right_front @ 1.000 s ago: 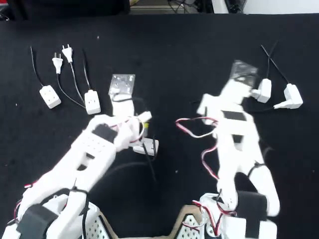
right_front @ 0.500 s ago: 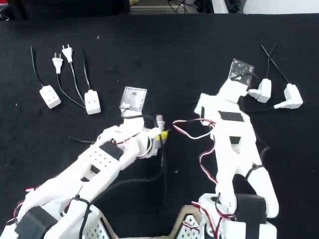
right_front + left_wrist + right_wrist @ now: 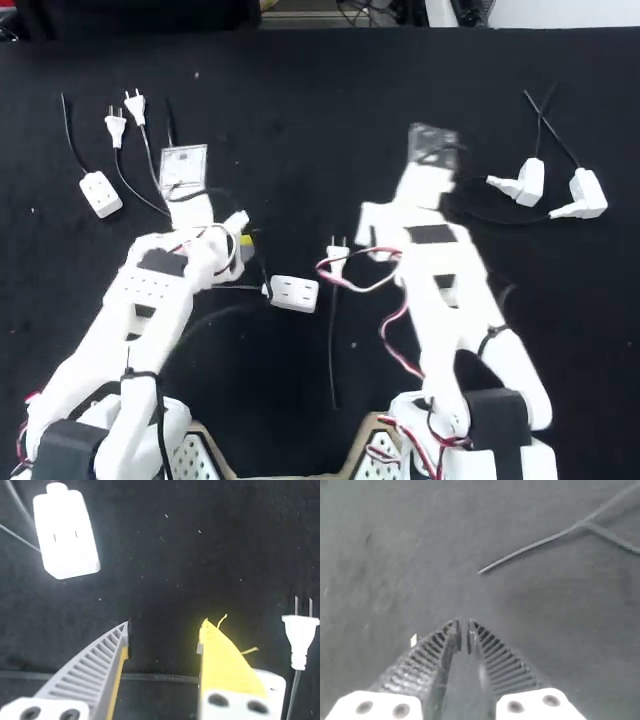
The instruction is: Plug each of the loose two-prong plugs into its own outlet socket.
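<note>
Left claw [image 3: 162, 630] spread over the black counter [image 3: 210, 555], white socket [image 3: 65, 535] and loose plug [image 3: 300, 632] nearby, right claw [image 3: 462, 630] pressed together, empty.

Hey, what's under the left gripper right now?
Under the open left gripper lies bare black table, crossed by a thin black cord. Its fingers cover whatever is directly beneath them.

L arm [image 3: 140, 300] stretched fwd from base, aimed ~1 o'clock. L gripper [image 3: 162, 630] tilted down at table, jaws well apart. R arm [image 3: 440, 290] aimed ~11 o'clock. R gripper [image 3: 462, 627] low over table, jaw tips nearly touching.
</note>
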`<act>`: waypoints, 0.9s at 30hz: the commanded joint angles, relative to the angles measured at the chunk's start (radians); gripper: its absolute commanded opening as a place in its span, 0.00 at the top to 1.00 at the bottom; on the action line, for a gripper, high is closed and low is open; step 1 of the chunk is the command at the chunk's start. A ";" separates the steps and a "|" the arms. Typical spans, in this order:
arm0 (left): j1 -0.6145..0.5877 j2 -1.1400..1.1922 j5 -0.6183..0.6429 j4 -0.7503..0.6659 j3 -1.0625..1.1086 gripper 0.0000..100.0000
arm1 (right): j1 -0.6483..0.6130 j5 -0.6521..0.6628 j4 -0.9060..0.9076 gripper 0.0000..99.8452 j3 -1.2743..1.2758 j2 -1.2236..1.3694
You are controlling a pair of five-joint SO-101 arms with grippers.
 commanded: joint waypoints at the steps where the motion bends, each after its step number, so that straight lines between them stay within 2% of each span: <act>1: 0.018 -0.020 0.026 -0.141 0.074 0.78 | -0.104 0.052 0.012 0.87 0.005 -0.044; 6: 0.053 -0.031 -0.123 -0.167 0.110 0.78 | -0.203 0.023 0.012 0.87 0.035 -0.042; 14: -0.067 -0.021 0.021 -0.172 0.085 0.78 | -0.212 -0.043 0.014 0.87 -0.087 0.216; 22: -0.071 -0.021 0.041 -0.175 0.084 0.78 | -0.176 -0.049 0.267 0.87 -0.341 0.430; 24: -0.071 -0.021 0.041 -0.175 0.084 0.78 | -0.166 -0.049 0.288 0.92 -0.366 0.456; 25: -0.071 -0.021 0.041 -0.175 0.084 0.78 | -0.157 -0.049 0.296 0.98 -0.378 0.461; 27: -0.071 -0.021 0.041 -0.175 0.084 0.78 | -0.127 -0.040 0.313 0.97 -0.392 0.461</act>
